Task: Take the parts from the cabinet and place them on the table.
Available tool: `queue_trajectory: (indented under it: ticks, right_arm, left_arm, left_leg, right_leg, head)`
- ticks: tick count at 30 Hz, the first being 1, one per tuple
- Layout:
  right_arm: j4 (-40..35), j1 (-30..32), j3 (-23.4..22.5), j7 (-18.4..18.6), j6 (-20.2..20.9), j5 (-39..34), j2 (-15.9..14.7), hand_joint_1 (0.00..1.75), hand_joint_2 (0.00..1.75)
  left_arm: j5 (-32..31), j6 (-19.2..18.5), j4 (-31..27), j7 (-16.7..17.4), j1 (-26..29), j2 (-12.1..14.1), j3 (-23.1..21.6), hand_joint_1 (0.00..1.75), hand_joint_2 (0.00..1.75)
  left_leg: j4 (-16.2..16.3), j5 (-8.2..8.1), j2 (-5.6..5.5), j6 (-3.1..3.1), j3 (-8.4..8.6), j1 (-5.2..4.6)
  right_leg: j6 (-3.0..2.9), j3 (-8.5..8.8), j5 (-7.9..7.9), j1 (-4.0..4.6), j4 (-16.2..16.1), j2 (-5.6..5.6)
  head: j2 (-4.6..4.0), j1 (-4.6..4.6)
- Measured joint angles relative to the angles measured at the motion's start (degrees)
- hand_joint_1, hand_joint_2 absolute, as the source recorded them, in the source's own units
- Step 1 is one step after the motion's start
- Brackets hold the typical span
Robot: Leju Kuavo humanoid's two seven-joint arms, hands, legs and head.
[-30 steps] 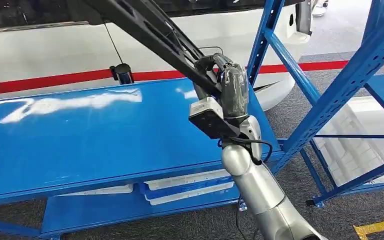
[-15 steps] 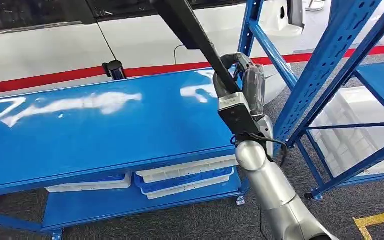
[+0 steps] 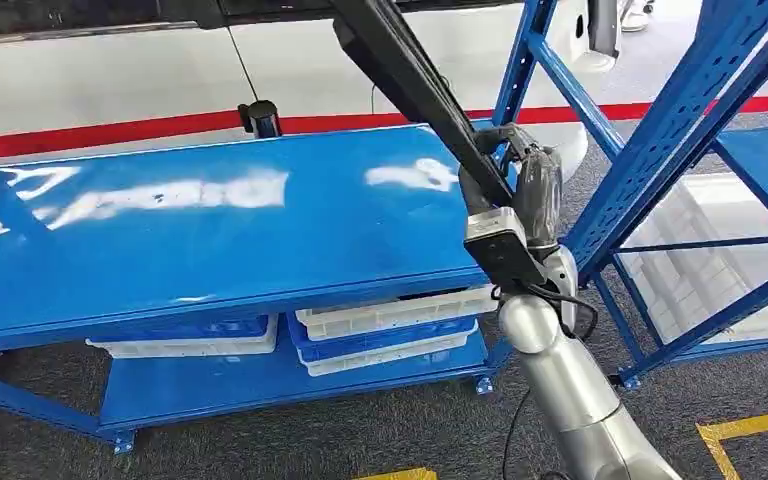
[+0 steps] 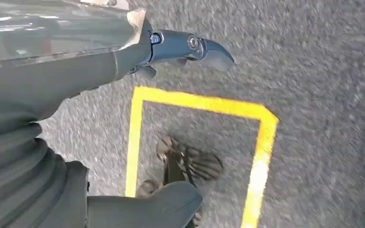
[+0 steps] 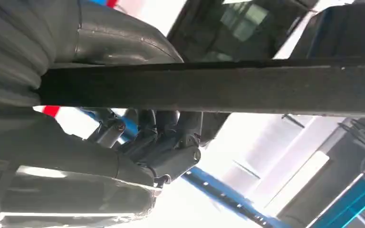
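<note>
My right hand (image 3: 520,185) grips a long black part (image 3: 410,75) over the far right corner of the blue table (image 3: 210,230); over the last second the view has swung, putting more of the tabletop ahead, so set-down looks near. My left hand (image 4: 76,71) hangs over a yellow floor marking (image 4: 261,142), fingers apart, empty; the blue rack upright (image 3: 660,130) stands close beside the part.
</note>
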Motion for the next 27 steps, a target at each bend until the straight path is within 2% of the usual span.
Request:
queue_trajectory:
  ticks: [1,2,3,4,5,7,8,9,10,11,12,13,14,15,16,17,18,19,20,21,23,24,25,26,27]
  right_arm:
    - [-0.53,0.73,-0.24,0.07,-0.49,0.86,-0.26,1.75,1.75]
    - [-1.27,1.38,-0.5,0.09,-1.12,1.76,-0.53,1.75,1.75]
    - [-1.91,1.8,-0.75,0.09,-1.54,2.17,-0.7,1.75,1.75]
    - [-2.65,2.08,-1.01,0.09,-1.67,2.57,-0.81,1.75,1.75]
    - [-3.47,2.43,-1.22,0.11,-1.69,2.87,-0.87,1.75,1.75]
    - [-4.46,3.26,-1.6,0.11,-1.97,3.2,-1.23,1.75,1.75]
    - [-4.77,3.65,-1.62,0.13,-2.06,3.22,-1.34,1.75,1.75]
    - [-4.97,3.79,-1.64,0.17,-2.1,3.28,-1.4,1.75,1.75]
    - [-5.1,3.84,-1.62,0.17,-2.1,3.42,-1.42,1.75,1.75]
    - [-5.47,3.98,-1.64,0.2,-2.1,3.64,-1.38,1.75,1.75]
    - [-5.66,4.17,-1.64,0.24,-2.1,3.9,-1.38,1.75,1.75]
    - [-5.71,4.3,-1.64,0.24,-2.1,4.01,-1.36,1.75,1.75]
    - [-5.71,4.55,-1.64,0.22,-2.1,4.29,-1.36,1.75,1.75]
    - [-5.71,4.84,-1.62,0.13,-2.02,4.49,-1.29,1.75,1.75]
    - [-5.71,5.03,-1.62,0.02,-1.88,4.64,-1.14,1.75,1.75]
    - [-5.71,5.11,-1.58,-0.11,-1.65,4.77,-0.92,1.75,1.75]
    - [-5.71,5.09,-1.53,-0.26,-1.42,4.79,-0.66,1.75,1.75]
    - [-5.71,5.04,-1.49,-0.46,-1.21,4.77,-0.31,1.75,1.75]
    - [-5.69,4.93,-1.49,-0.7,-1.1,4.69,0.11,1.75,1.75]
    - [-5.53,4.71,-1.38,-0.9,-0.99,4.49,0.46,1.75,1.75]
    - [-4.99,3.95,-1.14,-1.03,-0.66,3.72,1.29,1.75,1.75]
    - [-4.66,3.64,-1.07,-1.03,-0.44,3.46,1.49,1.75,1.75]
    - [-4.18,3.38,-1.03,-1.03,-0.31,3.2,1.55,1.75,1.75]
    - [-3.85,3.1,-1.01,-1.05,-0.22,2.8,1.68,1.75,1.75]
    - [-3.37,2.86,-1.03,-1.05,-0.22,2.28,1.79,1.75,1.75]
  left_arm:
    - [-0.22,0.04,0.0,0.11,0.0,-0.07,-0.02,0.0,1.75]
    - [-0.61,0.2,-0.02,0.28,-0.03,-0.15,-0.11,0.0,1.75]
    - [-0.68,0.26,-0.02,0.5,-0.08,-0.26,-0.2,0.0,1.75]
    - [-0.81,0.39,-0.02,0.85,-0.15,-0.39,-0.24,0.0,1.75]
    - [-1.03,0.53,0.0,1.18,-0.28,-0.46,-0.24,0.0,1.75]
    - [-1.18,0.63,0.0,1.47,-0.3,-0.48,-0.26,0.0,1.75]
    - [-1.25,0.7,0.0,1.6,-0.29,-0.61,-0.28,0.0,1.75]
    - [-1.25,0.72,0.0,1.62,-0.28,-0.55,-0.28,0.0,1.75]
    - [-1.25,0.74,0.0,1.73,-0.28,-0.61,-0.31,0.0,1.75]
    - [-1.29,1.09,0.0,2.03,-0.29,-0.59,-0.33,0.0,1.75]
    - [-1.42,1.44,0.0,2.18,-0.3,-0.52,-0.39,0.0,1.75]
    - [-1.57,1.83,0.0,2.36,-0.29,-0.52,-0.44,0.0,1.75]
    - [-1.68,2.23,0.0,2.62,-0.28,-0.55,-0.5,0.0,1.75]
    - [-1.75,2.53,0.02,2.86,-0.27,-0.55,-0.52,0.0,1.75]
    - [-1.75,2.97,0.02,3.04,-0.27,-0.55,-0.55,0.0,1.75]
    - [-1.75,3.36,0.0,3.1,-0.27,-0.5,-0.55,0.0,1.75]
    - [-1.75,3.98,0.0,3.32,-0.31,-0.44,-0.55,0.0,1.75]
    - [-1.73,4.37,0.0,3.52,-0.36,-0.44,-0.55,0.0,1.75]
    - [-1.66,4.87,0.0,3.8,-0.41,-0.39,-0.55,0.0,1.75]
    - [-1.66,5.16,0.0,4.09,-0.49,-0.39,-0.55,0.0,1.75]
    - [-1.49,5.77,0.0,4.35,-0.37,-0.37,-0.55,0.0,1.75]
    - [-1.29,5.97,0.02,4.37,-0.32,-0.37,-0.52,0.0,1.75]
    - [-1.22,6.01,0.04,4.39,-0.4,-0.39,-0.5,0.0,1.75]
    - [-1.22,6.01,0.04,4.39,-0.4,-0.37,-0.5,0.0,1.75]
    - [-1.2,6.01,0.04,4.42,-0.35,-0.31,-0.5,0.0,1.75]
  left_leg:
    - [0.13,0.45,-0.01,-0.05,-0.69,-0.1]
    - [0.28,0.88,-0.03,-0.17,-1.35,-0.16]
    - [0.48,1.19,-0.07,-0.36,-1.81,-0.22]
    - [0.71,1.47,-0.05,-0.6,-2.25,-0.35]
    - [0.88,1.88,0.0,-0.97,-2.6,-0.53]
    - [0.7,2.72,-0.01,-1.51,-2.69,-0.42]
    - [0.55,3.19,-0.06,-1.93,-2.76,-0.47]
    - [0.87,2.84,-0.21,-2.18,-3.26,-0.22]
    - [2.13,0.43,-0.29,-2.47,-4.04,-0.2]
    - [5.29,-3.32,-0.27,-2.76,-5.06,0.0]
    - [10.1,-6.99,-0.28,-3.16,-6.37,0.15]
    - [14.46,-9.32,-0.29,-3.49,-7.43,0.26]
    - [18.03,-10.09,-0.27,-3.72,-7.96,0.38]
    - [19.2,-9.21,-0.26,-3.85,-7.55,0.55]
    - [17.98,-7.16,-0.26,-3.93,-5.97,0.77]
    - [14.52,-4.88,-0.24,-3.98,-3.23,0.95]
    - [9.5,-3.47,-0.24,-3.91,0.4,1.06]
    - [4.55,-4.09,-0.27,-3.82,4.16,1.14]
    - [0.37,-5.51,-0.36,-3.63,6.72,0.82]
    - [0.27,-5.77,-0.47,-3.13,6.46,0.7]
    - [0.52,-5.22,-0.51,-2.23,5.75,0.2]
    - [-0.21,-4.18,-0.26,-1.23,4.8,0.43]
    - [-0.17,-3.47,0.02,-0.72,4.59,0.36]
    - [-0.15,-2.84,0.01,0.06,3.61,0.35]
    - [-0.14,-2.13,0.01,0.08,2.75,0.27]
  right_leg:
    - [0.58,2.26,1.55,0.02,-2.28,-0.01]
    - [0.89,5.54,3.11,0.05,-6.82,-0.01]
    - [0.71,9.17,3.84,0.08,-12.13,-0.01]
    - [0.1,12.25,2.64,0.23,-17.09,0.0]
    - [-0.39,13.75,2.2,0.74,-19.67,-0.01]
    - [-0.63,12.88,2.7,0.74,-19.17,0.04]
    - [-1.24,12.19,3.13,0.65,-19.31,0.02]
    - [-2.03,11.89,3.86,-0.71,-19.72,-0.11]
    - [-2.46,11.74,4.42,-0.42,-19.68,-0.15]
    - [-2.94,10.97,5.13,-0.39,-19.63,-0.26]
    - [-3.07,10.15,5.8,-0.35,-19.59,-0.27]
    - [-3.09,9.44,6.36,-0.3,-19.53,-0.28]
    - [-2.97,8.67,6.94,-0.28,-19.47,-0.31]
    - [-2.84,7.97,7.42,-0.28,-19.37,-0.34]
    - [-2.7,7.16,7.93,-0.31,-19.21,-0.34]
    - [-2.44,6.42,8.36,-0.35,-19.01,-0.32]
    - [-2.19,5.82,8.78,-0.39,-18.76,-0.31]
    - [-1.76,5.57,9.06,-0.36,-18.47,-0.3]
    - [-1.4,5.21,9.3,0.08,-18.13,-0.28]
    - [-0.95,5.16,9.81,0.01,-18.18,-0.36]
    - [0.0,5.02,10.8,-0.24,-18.5,-0.49]
    - [0.63,4.72,11.07,0.32,-18.39,-0.44]
    - [0.29,3.92,9.27,-0.2,-17.33,-0.3]
    - [-0.41,2.65,6.03,-0.14,-14.59,-0.29]
    - [-0.86,1.56,2.84,-0.19,-10.71,-0.28]
  head:
    - [0.0,0.0]
    - [0.0,0.04]
    - [0.0,0.0]
    - [0.0,0.02]
    - [0.0,-0.1]
    - [0.02,-0.05]
    - [0.0,-0.2]
    - [0.0,0.02]
    - [0.0,-0.17]
    - [0.0,-0.5]
    - [0.0,-0.55]
    - [0.0,-0.52]
    - [0.0,-0.57]
    - [0.0,-0.53]
    - [0.0,-0.59]
    - [0.0,-0.59]
    - [0.02,-0.61]
    - [0.0,-0.63]
    - [0.0,-0.64]
    - [0.02,-0.46]
    - [0.0,-0.5]
    - [0.0,-0.48]
    - [0.0,-0.57]
    - [0.0,-0.16]
    - [0.0,0.0]
